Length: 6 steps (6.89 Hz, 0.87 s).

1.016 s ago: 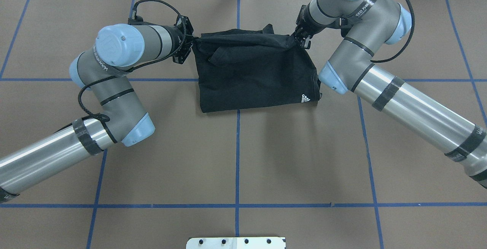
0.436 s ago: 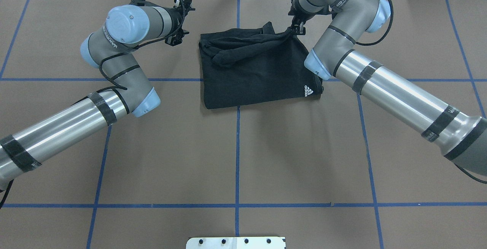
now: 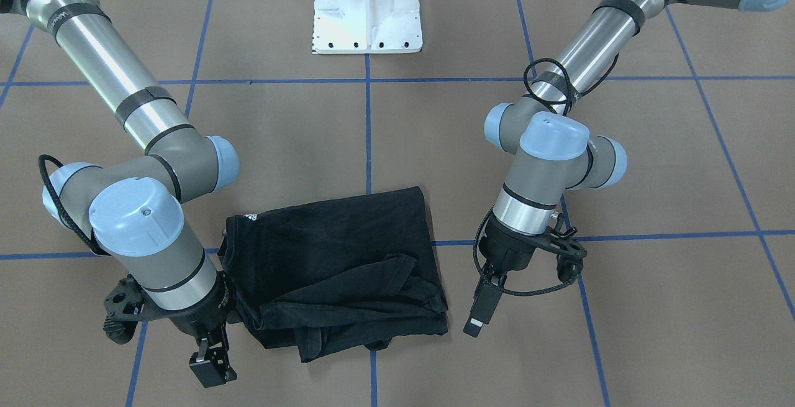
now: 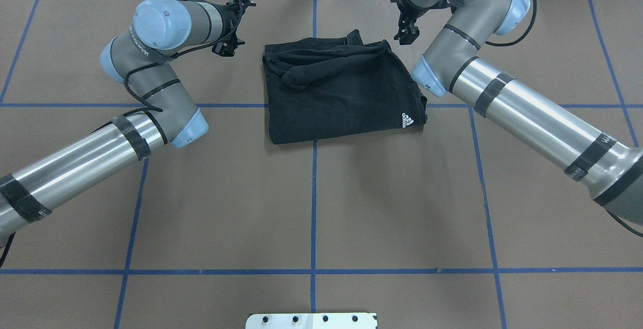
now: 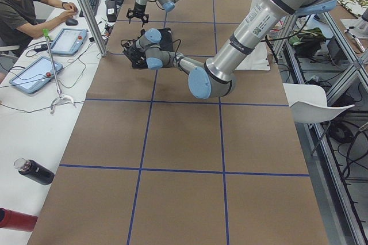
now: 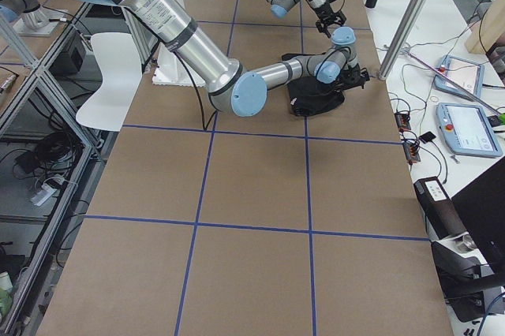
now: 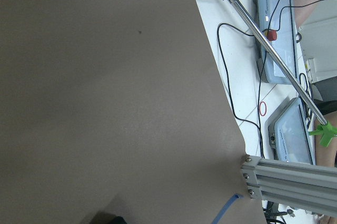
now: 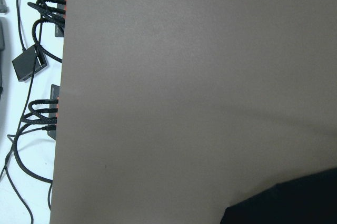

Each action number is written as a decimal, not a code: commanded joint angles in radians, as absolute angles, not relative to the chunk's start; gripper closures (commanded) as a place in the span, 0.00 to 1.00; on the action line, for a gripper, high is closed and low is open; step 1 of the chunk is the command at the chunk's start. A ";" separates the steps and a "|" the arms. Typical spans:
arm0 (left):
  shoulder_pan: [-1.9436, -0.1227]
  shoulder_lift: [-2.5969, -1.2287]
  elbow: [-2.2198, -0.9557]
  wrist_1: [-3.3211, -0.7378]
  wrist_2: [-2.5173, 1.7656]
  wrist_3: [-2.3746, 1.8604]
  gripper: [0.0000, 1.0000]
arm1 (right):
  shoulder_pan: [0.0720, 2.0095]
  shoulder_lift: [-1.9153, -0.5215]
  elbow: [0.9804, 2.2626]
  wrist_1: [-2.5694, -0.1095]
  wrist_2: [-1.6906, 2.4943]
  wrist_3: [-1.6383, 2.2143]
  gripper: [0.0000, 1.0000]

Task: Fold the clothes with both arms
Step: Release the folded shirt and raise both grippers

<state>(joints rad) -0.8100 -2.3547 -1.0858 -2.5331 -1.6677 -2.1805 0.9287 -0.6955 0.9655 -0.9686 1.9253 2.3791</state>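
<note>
The black T-shirt (image 4: 341, 98) lies folded into a rough rectangle on the far half of the table (image 4: 392, 203), across the centre blue line (image 4: 313, 208) and flat on the brown cover. Its far edge is bunched, with a sleeve (image 4: 321, 68) lying over it, and a small white logo (image 4: 407, 120) shows at the near right corner. The left gripper (image 4: 227, 47) hangs beside the far left corner of the shirt, apart from it; its jaws stand apart and hold nothing. The right gripper (image 4: 407, 35) hangs just beyond the far right corner, also not touching the cloth, with its jaws apart and empty. Both arms are bent at the elbow and reach in from the near side. In the right wrist view only a dark corner of the shirt shows at the bottom right, the rest is cover with blue tape, and a white surface with cables at the left. A person (image 5: 23, 9) sits at a desk (image 5: 34, 118) beside the far edge of the table.
</note>
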 commanded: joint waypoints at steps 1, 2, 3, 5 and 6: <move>-0.865 -2.251 -1.216 -2.510 -1.825 -2.029 0.01 | 0.986 -0.786 1.055 -0.976 2.032 2.154 0.00; -0.885 -2.177 -1.333 -2.438 -1.873 -1.885 0.01 | 1.041 -0.852 1.107 -0.986 2.143 1.987 0.00; -0.893 -2.087 -1.462 -2.368 -1.875 -1.698 0.01 | 1.093 -0.917 1.164 -1.023 2.230 1.818 0.00; -0.913 -1.924 -1.651 -2.272 -1.888 -1.330 0.01 | 1.205 -1.061 1.317 -1.145 2.369 1.401 0.00; -0.972 -1.840 -1.699 -2.269 -1.969 -1.142 0.01 | 1.224 -1.177 1.426 -1.164 2.378 1.177 0.00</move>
<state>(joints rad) -0.9224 -1.9447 -1.6195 -2.2925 -1.9018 -1.3726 1.1843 -1.0517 1.3056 -1.1236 2.3368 1.4494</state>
